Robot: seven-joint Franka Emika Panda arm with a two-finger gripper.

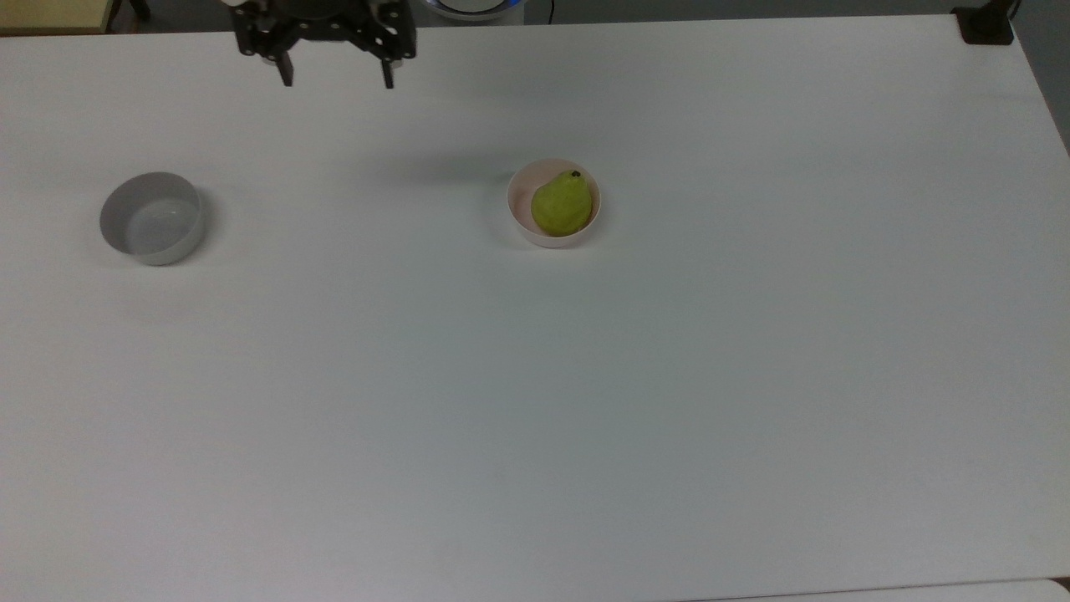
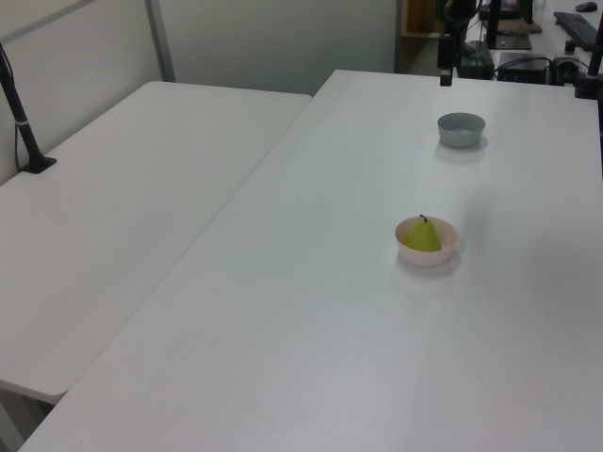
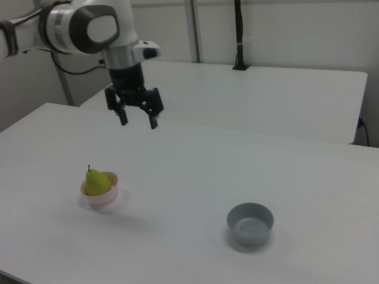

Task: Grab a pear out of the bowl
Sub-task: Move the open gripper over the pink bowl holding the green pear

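1. Top view: the white table [image 1: 535, 401] spans the scene; all items stand on its far half.
2. Arm [image 3: 83, 23]: white, reaching in from the right view's left, high above the table.
3. Gripper [image 1: 336, 82]: black, at the far edge in the top view, jaws spread wide, holding nothing, well apart from both bowls.
4. Grey bowl [image 1: 152, 217]: at the top view's left.
5. Pink bowl [image 1: 520, 219]: near the table's middle.
6. Pear [image 1: 562, 206]: yellow-green, upright inside the pink bowl.
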